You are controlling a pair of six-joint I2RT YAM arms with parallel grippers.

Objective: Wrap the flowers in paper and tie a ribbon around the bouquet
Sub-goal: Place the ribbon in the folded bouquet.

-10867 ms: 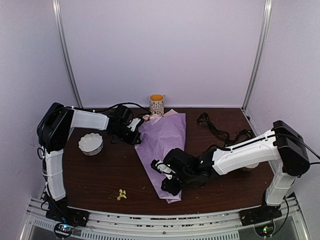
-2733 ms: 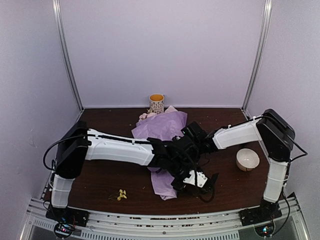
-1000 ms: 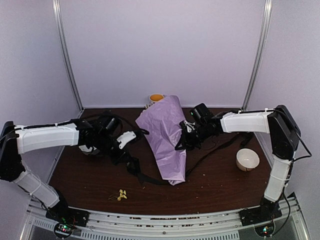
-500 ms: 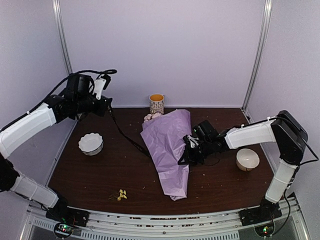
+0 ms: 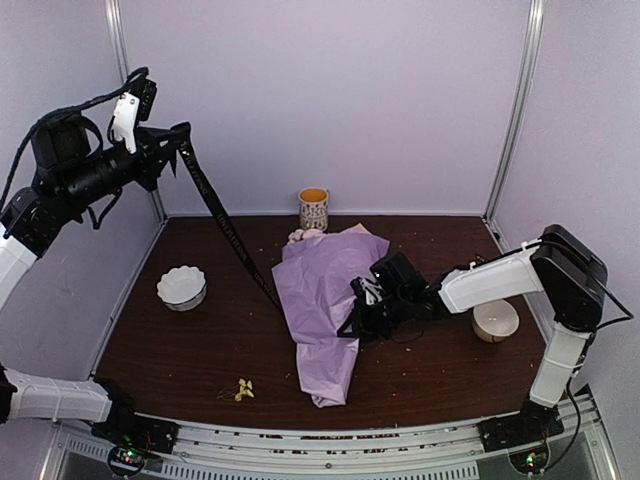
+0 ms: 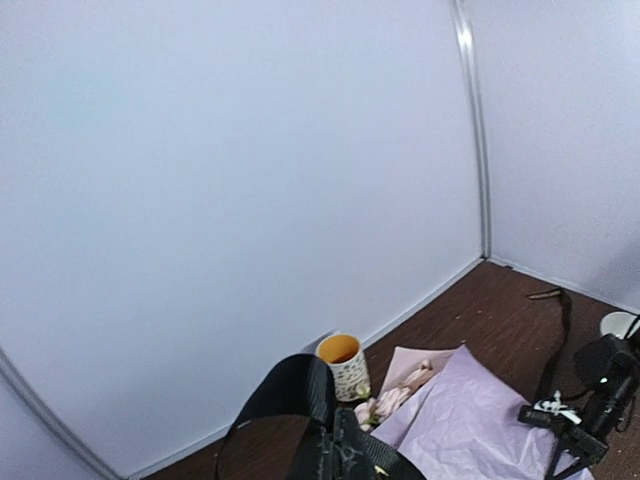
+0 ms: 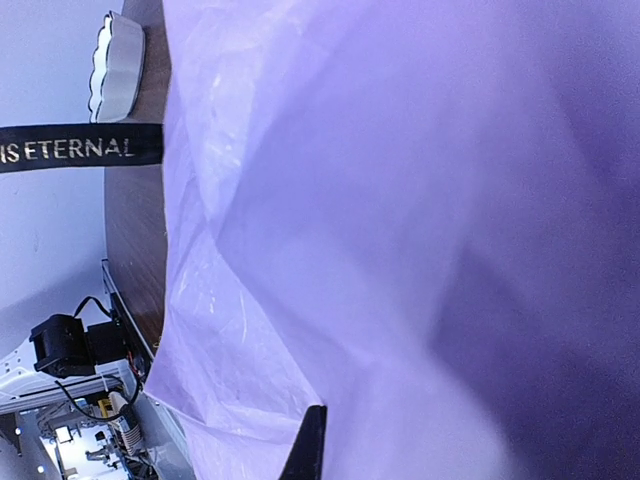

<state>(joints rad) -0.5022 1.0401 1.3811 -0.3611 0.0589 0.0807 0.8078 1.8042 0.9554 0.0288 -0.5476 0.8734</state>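
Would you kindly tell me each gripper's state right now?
Left gripper: closed on the long narrow black ribbon.
Right gripper: closed at the lilac paper bouquet; any hold cannot be told.

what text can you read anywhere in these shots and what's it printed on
"IS ETERNAL": light capitals on the black ribbon, in the right wrist view. It runs off the left edge of the picture, so more words may come before it.
Lettering on the ribbon in the top view: too small to read.
Patterned band on the mug: too small to tell if it holds words.
Nothing else legible.
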